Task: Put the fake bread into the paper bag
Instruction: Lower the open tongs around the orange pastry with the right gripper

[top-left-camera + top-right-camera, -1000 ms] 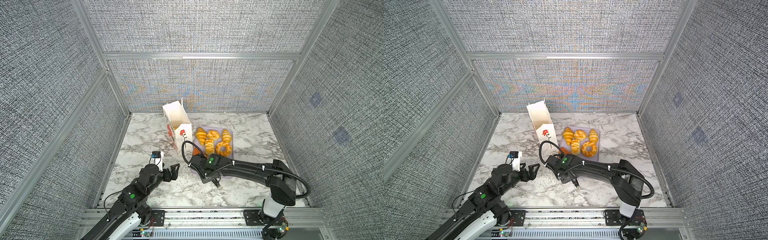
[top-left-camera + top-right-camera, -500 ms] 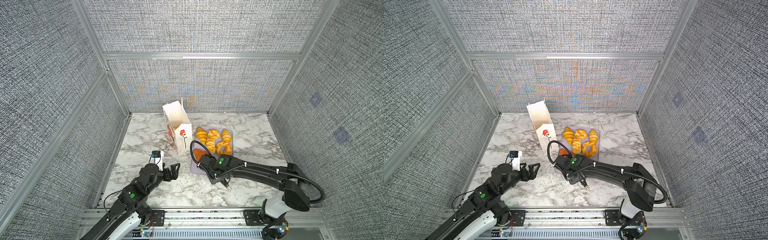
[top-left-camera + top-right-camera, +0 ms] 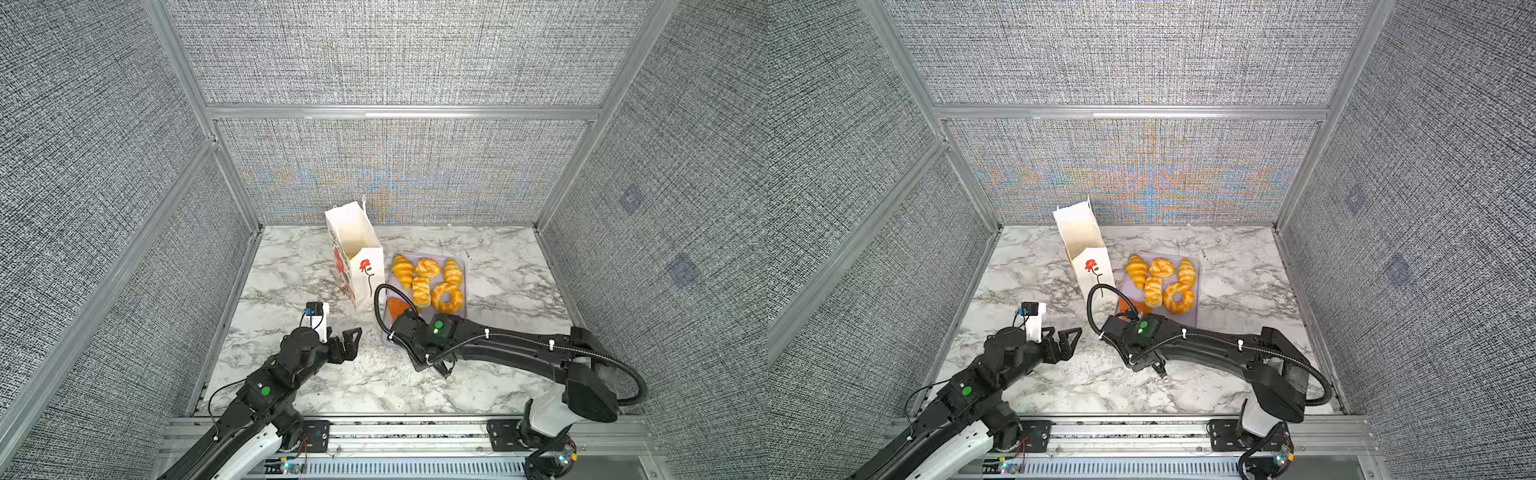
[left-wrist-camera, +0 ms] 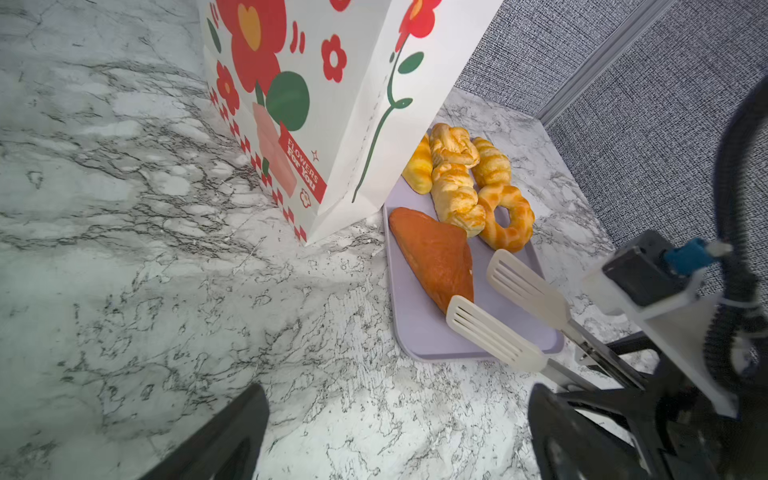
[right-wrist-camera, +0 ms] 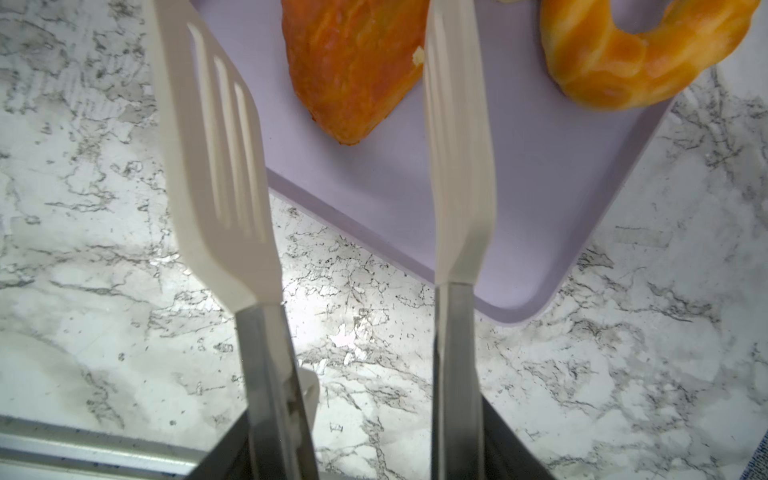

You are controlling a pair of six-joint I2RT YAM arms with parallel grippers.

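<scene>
**Open tongs (image 4: 490, 332) at the tray (image 5: 519, 208)**

The right tool (image 5: 365, 453) grips the tongs, their white blades apart around the orange-brown pastry's (image 5: 353, 62) corner. 6 pieces of fake bread (image 3: 422, 282) lie on the tray, beside the upright paper bag (image 3: 361, 266). The left tool (image 3: 1064, 334), spread and empty, hangs over the surface (image 3: 311, 266).

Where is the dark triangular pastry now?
In both top views the triangular pastry lies at the lilac tray's near left corner, beside the paper bag's base.

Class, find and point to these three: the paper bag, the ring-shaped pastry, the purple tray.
paper bag (image 3: 362, 291): in a top view, white narrow side below the flower.
ring-shaped pastry (image 4: 507, 240): left wrist view, crust beside the hole.
purple tray (image 5: 540, 187): right wrist view, bare floor.
</scene>
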